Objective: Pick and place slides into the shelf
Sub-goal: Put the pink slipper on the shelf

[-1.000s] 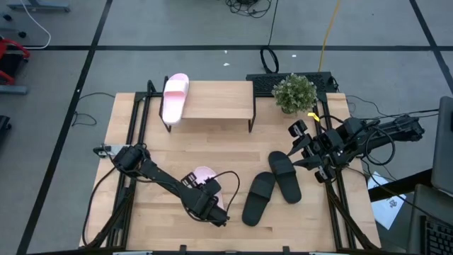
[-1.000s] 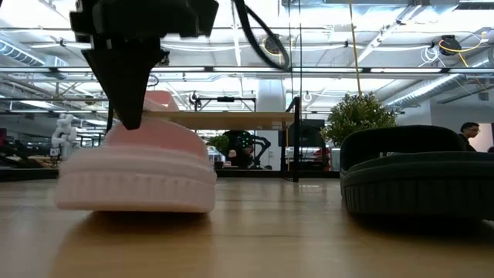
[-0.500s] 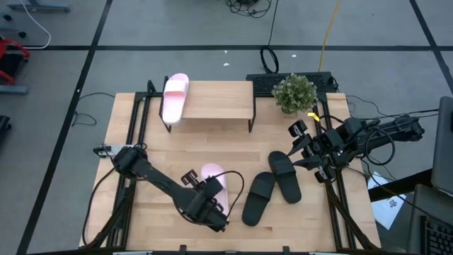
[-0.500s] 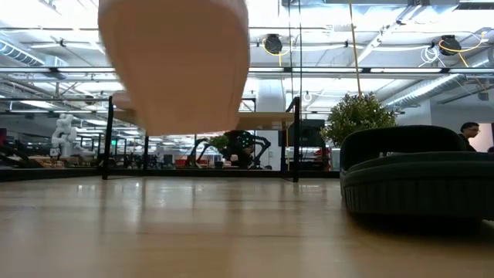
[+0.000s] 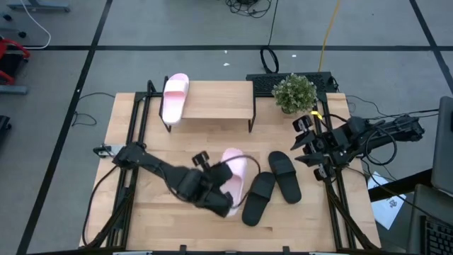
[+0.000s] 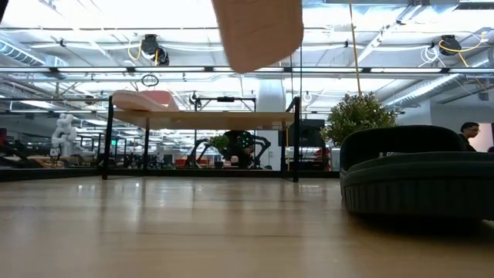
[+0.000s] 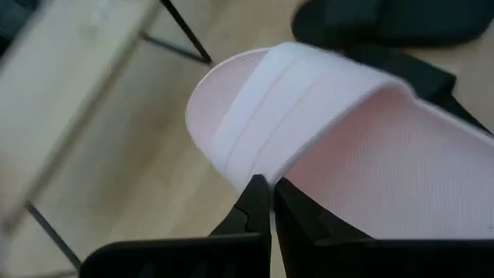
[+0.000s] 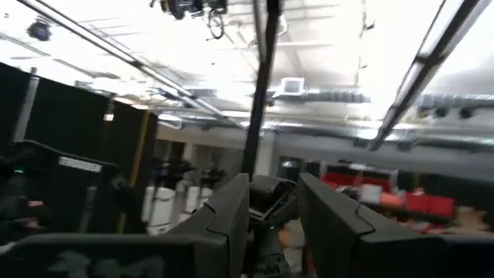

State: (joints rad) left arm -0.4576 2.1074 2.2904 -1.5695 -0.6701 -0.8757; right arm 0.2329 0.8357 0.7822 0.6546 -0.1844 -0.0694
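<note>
Above the table (image 5: 127, 152), left gripper (image 7: 268, 202) grips a pink slide (image 7: 332, 123).

There were 2 pale pink slides (image 5: 175, 98) (image 5: 232, 168), 2 black slides (image 5: 257, 197) (image 5: 284, 175), 1 low light-wood shelf (image 5: 216, 100) and 1 small green potted plant (image 5: 294, 93).

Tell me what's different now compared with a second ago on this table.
The left gripper, shut on the pink slide, lifted it off the tabletop and carried it toward the black slides. The other pink slide stayed on the shelf, and the right gripper only shifted slightly near the plant.
</note>
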